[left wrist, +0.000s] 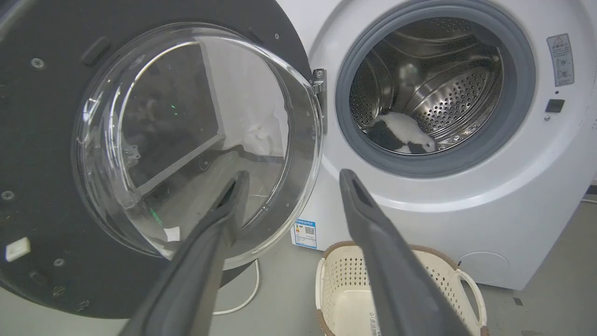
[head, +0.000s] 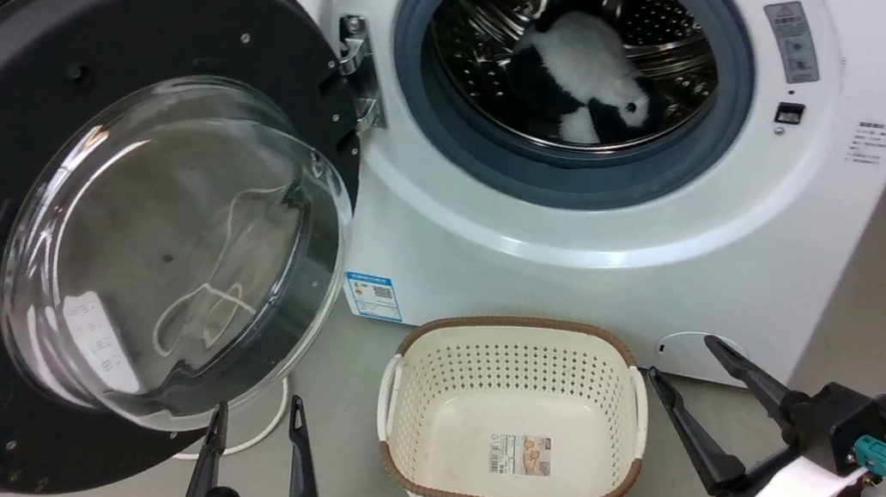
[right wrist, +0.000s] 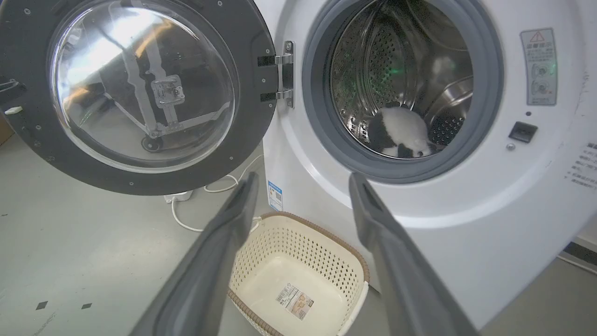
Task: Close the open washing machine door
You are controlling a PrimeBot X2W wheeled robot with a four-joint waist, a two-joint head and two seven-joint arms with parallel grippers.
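The washing machine door [head: 114, 243] hangs swung wide, left of the drum [head: 669, 35]. The left gripper [head: 257, 406], just below it, and the right gripper [head: 682, 358] both gape empty. A push on the door's curved bulge may slide off; too gentle, and it won't click shut.

The washing machine door [head: 103, 235] hangs wide open, swung out to the left on its hinge, broad black rim framing a bulging clear glass bowl, inner face turned toward us, well clear of the drum opening.
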